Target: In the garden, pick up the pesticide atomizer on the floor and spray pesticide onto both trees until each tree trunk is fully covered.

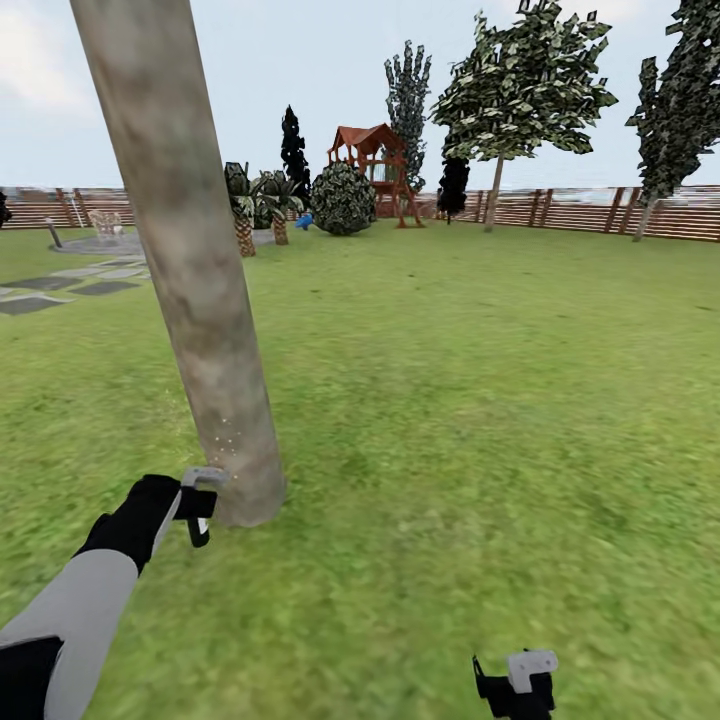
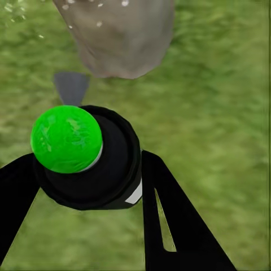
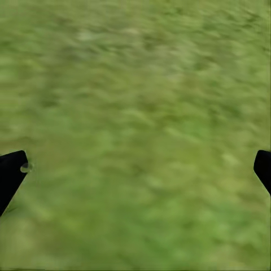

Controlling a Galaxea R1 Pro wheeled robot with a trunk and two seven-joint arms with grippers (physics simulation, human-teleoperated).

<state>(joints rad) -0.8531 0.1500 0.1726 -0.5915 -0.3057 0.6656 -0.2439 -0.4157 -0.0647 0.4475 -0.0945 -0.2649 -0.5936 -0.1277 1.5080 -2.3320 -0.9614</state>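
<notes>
A thick pale tree trunk (image 1: 190,280) rises from the lawn right in front of me, leaning slightly. My left gripper (image 1: 200,500) is at its base, shut on the pesticide atomizer (image 1: 205,478). In the left wrist view the atomizer (image 2: 90,164) is a black body with a bright green round cap, held between the black fingers (image 2: 164,209), its end facing the trunk (image 2: 118,39). Fine pale specks dot the bark near the base (image 1: 225,445). A second tree (image 1: 520,90) stands far off by the fence. My right gripper (image 1: 515,685) hangs low over grass, open and empty (image 3: 135,169).
Green lawn spreads all around. Grey paving (image 1: 60,285) lies at the far left. Short palms (image 1: 243,215), a round bush (image 1: 343,198), a red playhouse (image 1: 375,160) and dark conifers (image 1: 294,150) stand at the back, before the brown slat fence (image 1: 600,210).
</notes>
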